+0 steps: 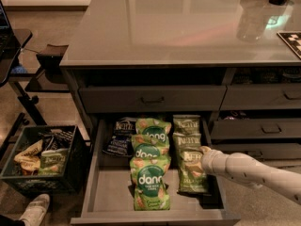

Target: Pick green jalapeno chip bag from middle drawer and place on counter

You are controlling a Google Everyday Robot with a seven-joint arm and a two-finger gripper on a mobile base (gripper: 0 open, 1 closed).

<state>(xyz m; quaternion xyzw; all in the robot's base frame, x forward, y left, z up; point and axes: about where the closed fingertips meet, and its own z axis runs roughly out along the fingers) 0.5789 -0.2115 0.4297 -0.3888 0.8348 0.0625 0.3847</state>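
The crinkly, olive-green, white-lettered green jalapeno chip bag (191,175) was seen in the middle drawer (110,192); the gripper (203,150) was placed at its one o'clock corner, its hold not discernible.

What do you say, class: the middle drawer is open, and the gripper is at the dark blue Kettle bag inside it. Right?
Not quite. The middle drawer is open, but the camera view shows the gripper at the frontmost green jalapeno chip bag, not the dark blue Kettle bag across the drawer.
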